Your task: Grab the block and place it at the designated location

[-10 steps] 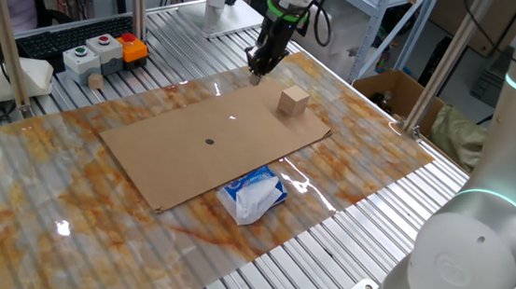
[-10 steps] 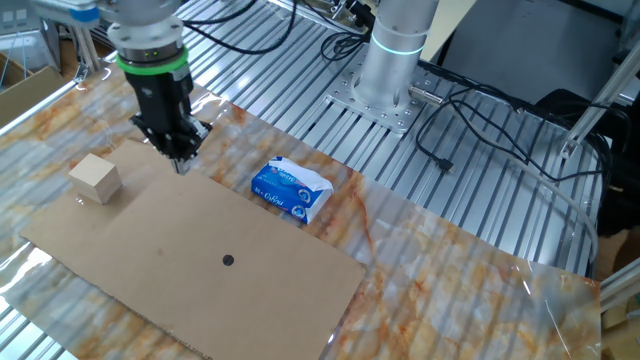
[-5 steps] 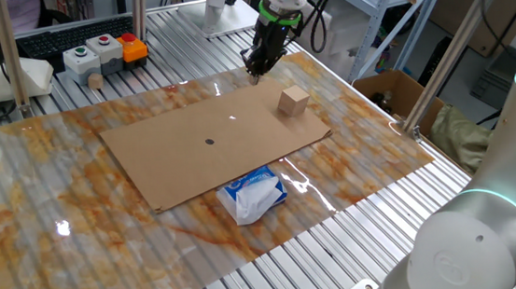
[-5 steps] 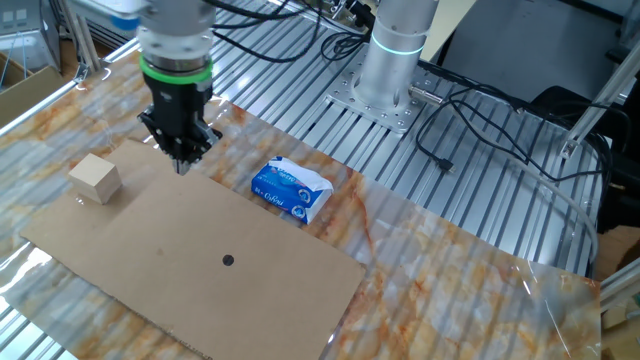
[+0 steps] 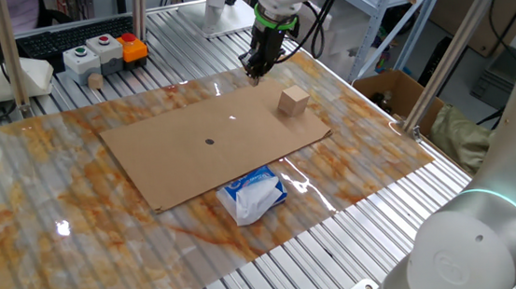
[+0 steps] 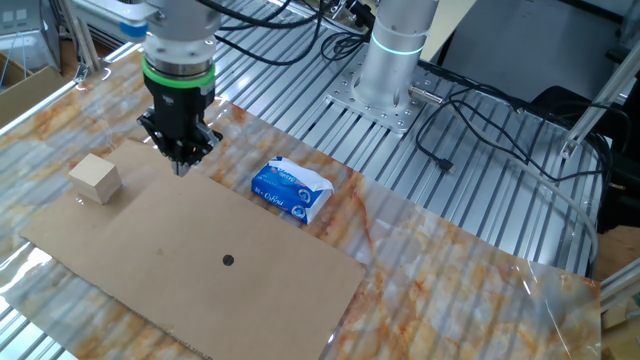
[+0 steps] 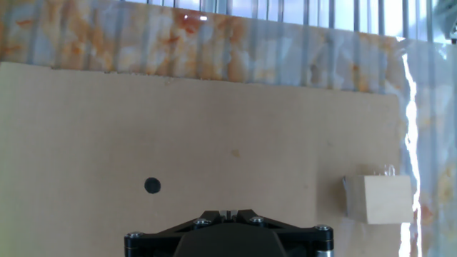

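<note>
From the hand view, we have the hand (image 7: 230, 214) nearest, its fingers drawn narrow, tips together, holding nothing. The black dot (image 7: 152, 186) sits at about ten o'clock from it on the cardboard sheet (image 7: 214, 121). The block (image 7: 378, 199) rests on the sheet at three o'clock, close to its edge, well apart from the hand. Beyond lies the marbled surface (image 7: 214, 39). To grasp well, we judge we must spread the fingers, shift toward three o'clock, centre over the cube, square to its faces, then descend.

Tool (image 5: 254, 74) hovers over cardboard, beside the block (image 5: 294, 101).
</note>
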Motion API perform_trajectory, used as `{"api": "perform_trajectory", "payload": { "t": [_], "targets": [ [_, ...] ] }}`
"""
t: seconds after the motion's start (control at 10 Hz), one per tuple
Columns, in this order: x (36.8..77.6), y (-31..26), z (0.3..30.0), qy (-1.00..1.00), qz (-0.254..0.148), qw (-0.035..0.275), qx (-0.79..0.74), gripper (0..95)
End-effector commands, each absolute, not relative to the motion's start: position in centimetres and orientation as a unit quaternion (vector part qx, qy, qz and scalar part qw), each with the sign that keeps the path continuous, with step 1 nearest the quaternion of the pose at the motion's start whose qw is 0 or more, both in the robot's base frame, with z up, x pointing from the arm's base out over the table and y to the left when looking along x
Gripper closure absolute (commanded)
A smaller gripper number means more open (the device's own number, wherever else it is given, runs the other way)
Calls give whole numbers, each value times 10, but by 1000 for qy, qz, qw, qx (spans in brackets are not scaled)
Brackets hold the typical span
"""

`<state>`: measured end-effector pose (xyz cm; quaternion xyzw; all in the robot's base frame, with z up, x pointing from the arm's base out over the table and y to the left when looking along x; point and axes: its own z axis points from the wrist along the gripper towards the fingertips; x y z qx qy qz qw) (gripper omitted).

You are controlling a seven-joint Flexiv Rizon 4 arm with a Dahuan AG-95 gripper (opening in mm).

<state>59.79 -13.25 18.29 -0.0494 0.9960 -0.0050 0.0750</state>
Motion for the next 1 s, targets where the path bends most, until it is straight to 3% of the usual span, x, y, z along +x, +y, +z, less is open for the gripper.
{"api": "perform_trajectory", "payload": {
  "t": [0.1,1.0],
  "targets": [
    [598,-133,182,996,11,83,-38,950],
    [598,-133,182,997,6,68,21,950]
  ]
}}
